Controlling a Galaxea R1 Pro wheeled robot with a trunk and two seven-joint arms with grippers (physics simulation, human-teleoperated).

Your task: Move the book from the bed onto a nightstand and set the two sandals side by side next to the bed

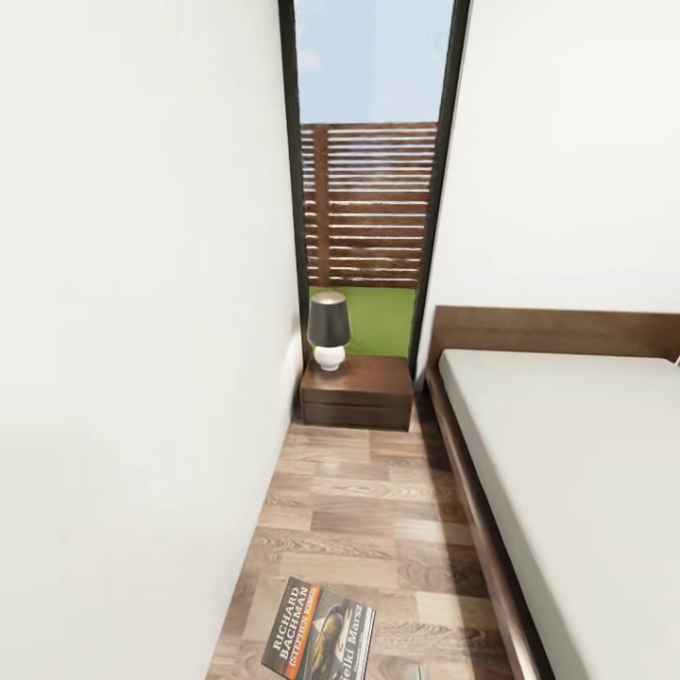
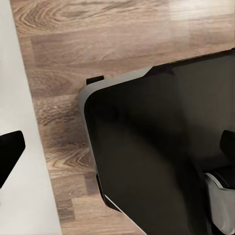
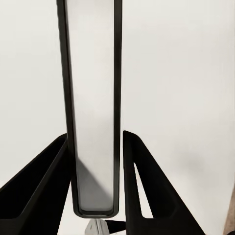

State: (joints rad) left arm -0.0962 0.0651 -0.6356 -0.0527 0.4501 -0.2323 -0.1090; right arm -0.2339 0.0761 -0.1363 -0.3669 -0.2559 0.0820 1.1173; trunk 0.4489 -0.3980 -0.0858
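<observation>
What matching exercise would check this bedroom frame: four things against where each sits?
Things:
1. dark paperback book with orange band
2. dark-shaded lamp with white base
3. low reddish-brown wooden nightstand
4. pale-grey mattress

Places:
A. under the tall window, beside the headboard
B. on the dark wooden bed frame, at right
C. low in the head view, over the plank floor
D. on the nightstand top

Pairs: 1-C, 2-D, 3-A, 4-B

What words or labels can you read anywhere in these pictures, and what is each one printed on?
"RICHARD BACHMAN": white lettering on the dark cover of the book, seen in the head view.
"Wielki Marsz": on the book's cover by the picture; partly cut off and blurred, so this reading is uncertain.
A smaller line beside the author's name: too small to read.
</observation>
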